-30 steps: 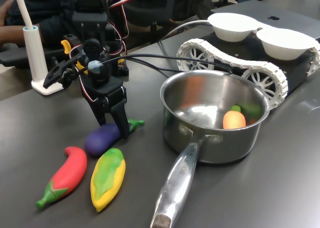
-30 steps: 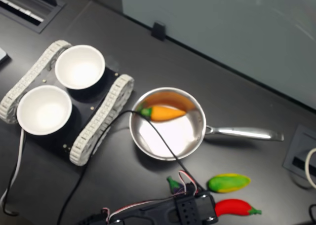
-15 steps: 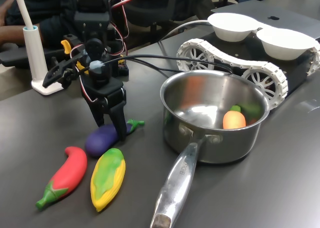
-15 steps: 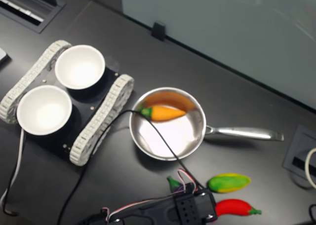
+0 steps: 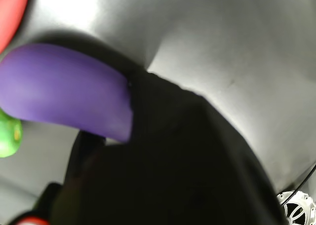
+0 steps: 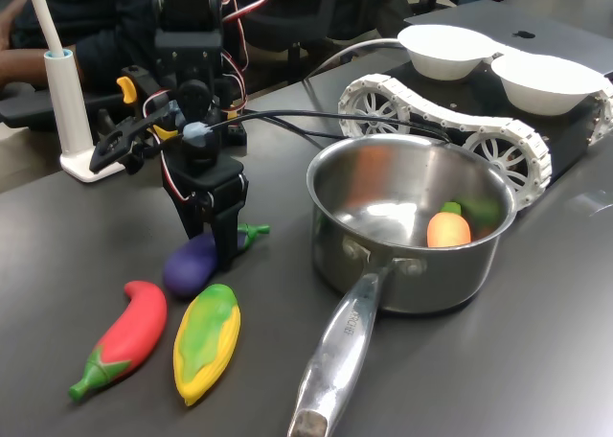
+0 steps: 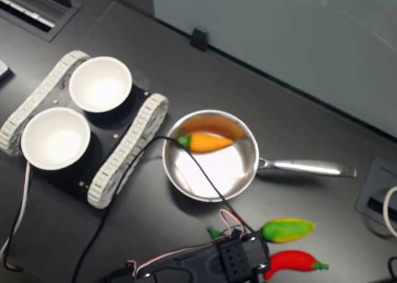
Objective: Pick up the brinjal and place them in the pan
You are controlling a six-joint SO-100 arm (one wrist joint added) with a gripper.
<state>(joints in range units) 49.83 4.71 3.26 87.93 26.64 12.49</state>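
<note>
A dark surface (image 6: 536, 360) carries the scene, and the biggest item on it is the steel pan (image 6: 412, 228), handle pointing toward the first exterior view's camera, an orange carrot toy (image 6: 448, 229) already lying inside. Beyond it, two white bowls (image 6: 498, 58) sit on a tracked white-and-black base (image 6: 450, 130). At the first exterior view's left stands the black arm (image 6: 196, 102), its jaws (image 6: 213, 255) lowered onto the eggplant (image 6: 192, 263), which rests on the surface just left of the pan, beside a yellow-green corn toy (image 6: 206, 339) and a red chilli toy (image 6: 124, 341).

The eggplant's long axis runs from its purple bulb toward the green stem tip (image 6: 253, 231), which points at the pan. The jaws straddle it crosswise near the stem end, narrowed around the body; the wrist view shows the purple skin (image 5: 64, 99) pressed against one dark finger (image 5: 163, 131), though full contact on both sides cannot be confirmed. Judged from this, the lift would go up and toward the first exterior view's right to clear the pan's rim.
</note>
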